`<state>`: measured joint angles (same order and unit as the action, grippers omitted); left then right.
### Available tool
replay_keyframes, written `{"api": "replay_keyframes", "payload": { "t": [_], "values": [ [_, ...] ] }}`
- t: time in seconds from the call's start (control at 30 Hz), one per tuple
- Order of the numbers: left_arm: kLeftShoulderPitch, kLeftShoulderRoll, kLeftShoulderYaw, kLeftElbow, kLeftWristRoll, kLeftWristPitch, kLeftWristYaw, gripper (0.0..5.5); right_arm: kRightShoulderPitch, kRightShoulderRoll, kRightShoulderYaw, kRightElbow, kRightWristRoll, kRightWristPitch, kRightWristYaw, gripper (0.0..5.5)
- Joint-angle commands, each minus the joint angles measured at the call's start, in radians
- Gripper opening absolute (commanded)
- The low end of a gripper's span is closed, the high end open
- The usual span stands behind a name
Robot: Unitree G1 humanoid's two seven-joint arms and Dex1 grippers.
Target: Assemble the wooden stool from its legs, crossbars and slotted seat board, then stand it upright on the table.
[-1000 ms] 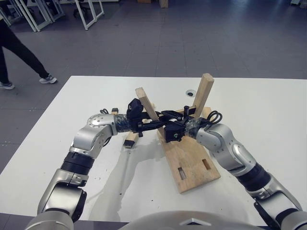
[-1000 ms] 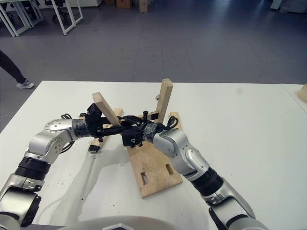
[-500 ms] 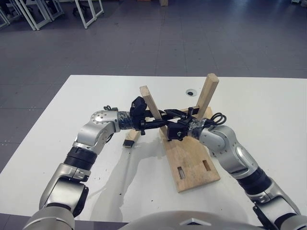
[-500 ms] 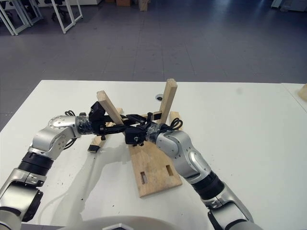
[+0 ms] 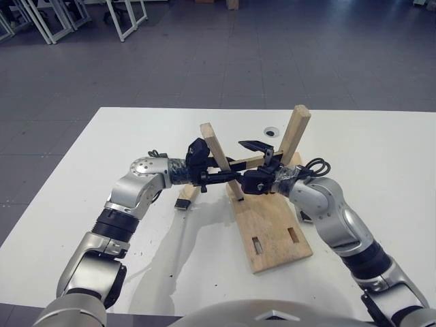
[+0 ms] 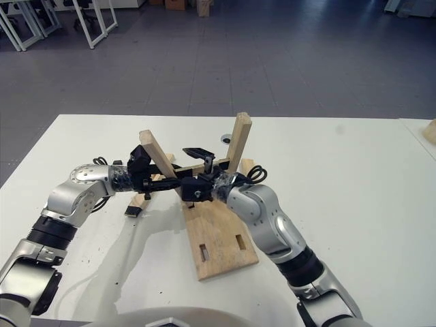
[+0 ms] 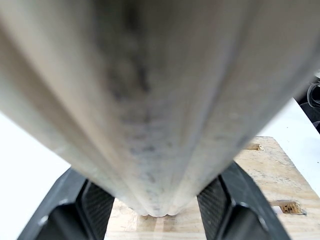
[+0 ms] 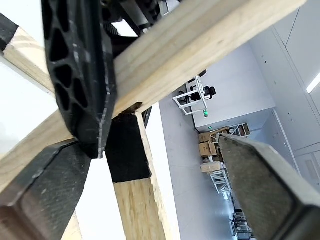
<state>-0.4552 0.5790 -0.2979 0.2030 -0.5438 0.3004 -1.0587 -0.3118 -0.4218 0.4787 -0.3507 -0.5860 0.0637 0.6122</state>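
The left hand [image 5: 219, 172] is clamped on the left leg [image 5: 211, 139]. The left wrist view shows both pads pressed against the wood, with the seat board [image 5: 269, 221] just beneath.

The right hand [image 5: 249, 162] is spread wide and grips nothing. One finger is raised above the crossbar [image 8: 139, 212] and the other sits below it, so the bar runs between them. The pictures do not make clear whether either finger touches it. In the right wrist view the crossbar's dark-tipped end meets the left leg just beside the left hand's finger.

Both legs rise from the far end of the seat board, which lies flat on the table [image 5: 381, 157]. They lean away from each other, the right leg [image 5: 294, 131] slanting toward the robot's right. The crossbar spans between them at about the height of the hands.

At the near end of the board two slots [image 5: 257, 245] are open. A loose wooden piece [image 5: 185, 196] with a dark end lies on the table just left of the board.

By this reading the stool is roughly half built, with one pair of legs in and their crossbar placed or nearly so. The second pair of legs, the remaining bars and turning the stool onto its feet all appear to be left.
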Motion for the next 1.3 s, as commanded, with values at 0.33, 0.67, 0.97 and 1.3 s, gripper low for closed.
{"api": "replay_keyframes", "payload": {
  "t": [0.33,0.67,0.97,1.3],
  "values": [
    [0.109,0.037,-0.072,0.071,0.18,0.067,0.076,2.06,0.264,-0.192,-0.332,-0.367,0.405,0.235,0.232,3.69],
    [0.048,0.02,-0.104,0.14,0.209,0.049,0.05,2.06,-0.022,0.078,-0.809,0.03,0.61,0.841,-0.182,3.44],
    [-0.02,0.014,-0.19,0.211,0.26,0.006,-0.016,2.06,-0.054,0.597,-0.564,-0.271,0.888,1.191,-0.298,3.44],
    [-0.051,0.014,-0.222,0.293,0.232,-0.156,-0.22,2.06,-0.092,0.401,-0.683,-0.168,0.819,1.161,-0.307,3.44]
  ]
}}
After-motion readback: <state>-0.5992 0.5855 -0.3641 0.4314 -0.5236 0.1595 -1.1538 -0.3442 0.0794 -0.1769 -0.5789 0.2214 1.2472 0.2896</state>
